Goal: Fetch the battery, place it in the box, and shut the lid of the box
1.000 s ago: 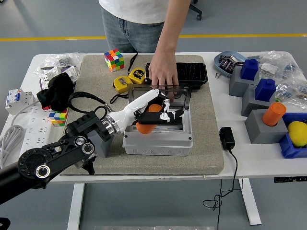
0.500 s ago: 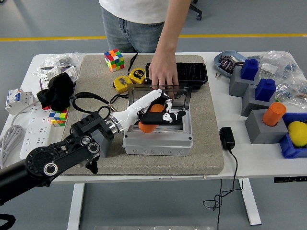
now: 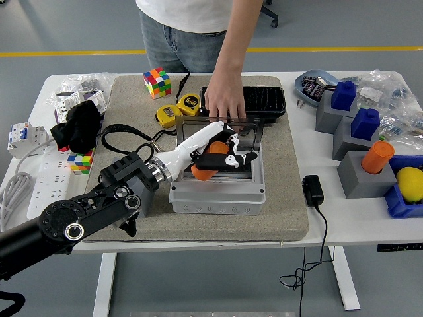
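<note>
My left hand reaches in from the lower left and hovers over the open grey box at the mat's centre. Its white and black fingers are curled around an orange cylindrical battery, held just above the box's opening. The box's clear lid stands tilted up at the back. A person's hand rests on the lid's top edge and holds it. My right arm is out of view.
Behind the box lie a black tray, two yellow tape measures and a colour cube. A black adapter with cable sits right of the mat. Grey stands with blue and orange pieces fill the right side. Black cloth lies left.
My left arm has moved slightly to the right, carrying the orange battery a little farther over the box. The person's hand stays on the lid.
</note>
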Available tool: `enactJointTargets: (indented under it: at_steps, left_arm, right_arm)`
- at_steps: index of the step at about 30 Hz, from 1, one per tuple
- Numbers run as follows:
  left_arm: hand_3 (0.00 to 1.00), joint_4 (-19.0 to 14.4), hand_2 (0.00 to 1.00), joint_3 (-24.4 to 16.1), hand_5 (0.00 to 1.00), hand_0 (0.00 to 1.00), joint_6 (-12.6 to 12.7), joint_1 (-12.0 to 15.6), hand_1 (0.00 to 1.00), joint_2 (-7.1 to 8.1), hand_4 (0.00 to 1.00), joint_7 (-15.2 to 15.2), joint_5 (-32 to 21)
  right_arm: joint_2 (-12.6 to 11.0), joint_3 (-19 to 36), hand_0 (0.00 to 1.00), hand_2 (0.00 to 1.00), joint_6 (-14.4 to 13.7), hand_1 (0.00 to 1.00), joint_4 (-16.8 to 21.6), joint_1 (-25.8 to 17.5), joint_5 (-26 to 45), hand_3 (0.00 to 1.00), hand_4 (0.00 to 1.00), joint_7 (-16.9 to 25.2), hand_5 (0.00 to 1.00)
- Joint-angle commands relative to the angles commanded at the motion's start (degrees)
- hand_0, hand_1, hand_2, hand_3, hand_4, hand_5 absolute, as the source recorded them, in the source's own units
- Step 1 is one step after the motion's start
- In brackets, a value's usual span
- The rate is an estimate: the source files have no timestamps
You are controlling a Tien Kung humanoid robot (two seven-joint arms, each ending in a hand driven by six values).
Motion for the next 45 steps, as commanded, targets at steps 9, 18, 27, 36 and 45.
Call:
enactJointTargets:
  at_steps: [9, 18, 27, 36, 45]
  left_arm:
    - [0.462, 0.5, 0.458, -0.1, 0.351, 0.589, -1.1, 0.1, 0.564, -0.15, 0.827, -0.2, 1.0]
    - [0.507, 2.5, 0.522, -0.6, 0.375, 0.744, -0.2, -0.7, 0.623, -0.68, 0.853, -0.7, 3.6]
    - [0.523, 1.1, 0.546, -1.6, 0.377, 0.755, -2.9, -0.1, 0.632, -0.34, 0.886, 0.4, 5.6]
    - [0.526, -1.6, 0.569, -6.3, 0.569, 0.687, -10.9, 1.1, 0.637, 0.37, 0.984, 4.8, 9.3]
    - [0.518, -6.2, 0.569, -12.9, 0.655, 0.538, -22.9, 2.4, 0.604, 1.84, 0.998, 11.6, 10.9]
  right_arm:
    - [0.0, 0.0, 0.987, 0.871, 0.0, 0.942, 0.0, 0.1, 0.1, 0.880, 0.998, 0.0, 0.998]
    - [0.0, 0.0, 0.986, 0.871, 0.1, 0.942, 0.1, 0.1, 0.2, 0.880, 0.998, 0.0, 0.998]
    - [0.0, 0.1, 0.985, 0.871, 0.1, 0.942, 0.0, 0.0, 0.1, 0.880, 0.998, 0.0, 0.998]
    - [0.3, 0.4, 0.985, 0.871, 0.0, 0.942, 0.1, -0.2, 0.0, 0.880, 0.998, 0.0, 0.998]
    - [0.5, 0.8, 0.984, 0.870, 0.0, 0.942, 0.1, -0.7, 0.0, 0.881, 0.998, 0.0, 0.998]
